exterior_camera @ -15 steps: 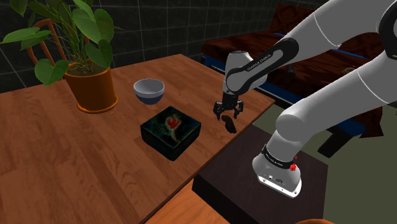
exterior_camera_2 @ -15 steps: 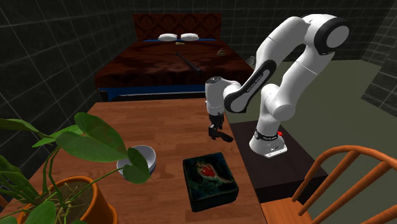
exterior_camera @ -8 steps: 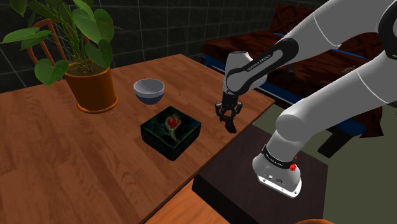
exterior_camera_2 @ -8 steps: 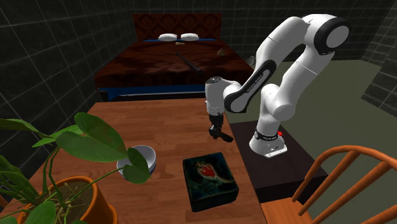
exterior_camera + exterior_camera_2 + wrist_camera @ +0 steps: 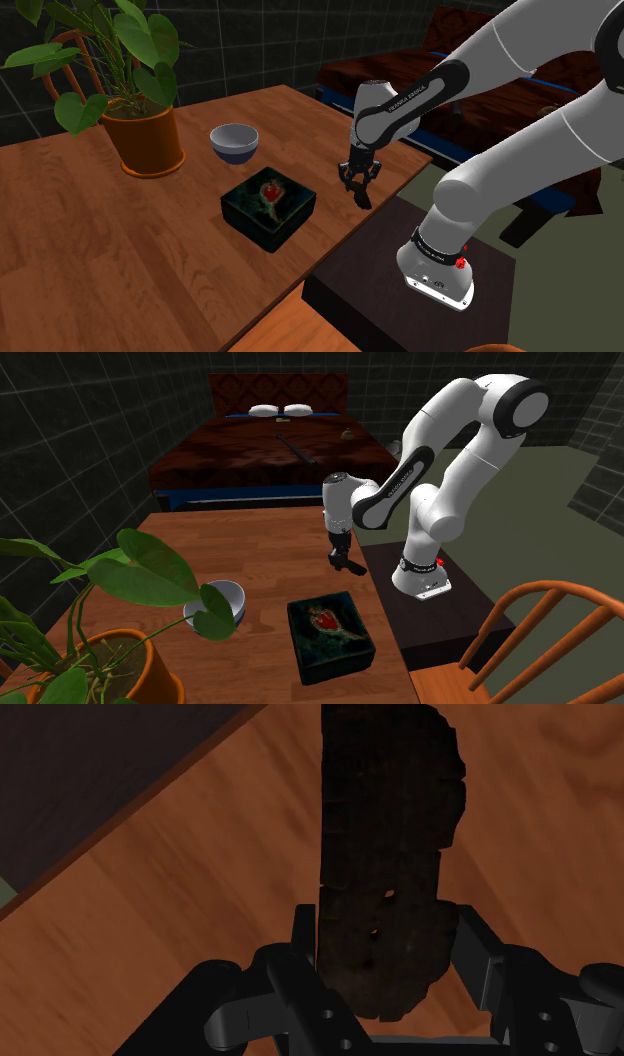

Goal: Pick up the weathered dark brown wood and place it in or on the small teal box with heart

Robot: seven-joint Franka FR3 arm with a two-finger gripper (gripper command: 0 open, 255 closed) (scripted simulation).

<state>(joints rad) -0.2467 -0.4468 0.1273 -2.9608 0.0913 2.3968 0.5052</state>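
Weathered dark wood (image 5: 385, 854) sits between the two black fingers (image 5: 303, 949) of the gripper (image 5: 385, 949). They press on its lower end from both sides, so it is grasped, and the rest of the piece sticks out past the fingertips over the brown table (image 5: 180, 894).

In the shoulder view the gripper (image 5: 357, 181) points down right of centre with the wood (image 5: 363, 198) at its tips, close to the table's (image 5: 100, 250) edge beside the dark stand (image 5: 380, 270). Whether the wood touches the table cannot be told.

The dark teal box with a red heart (image 5: 268, 206) lies left of it at centre frame, well apart. A pale bowl (image 5: 234, 142) stands above the box, and a potted plant (image 5: 148, 140) fills the upper left. A bed (image 5: 270, 447) lies at the top of the second exterior view.
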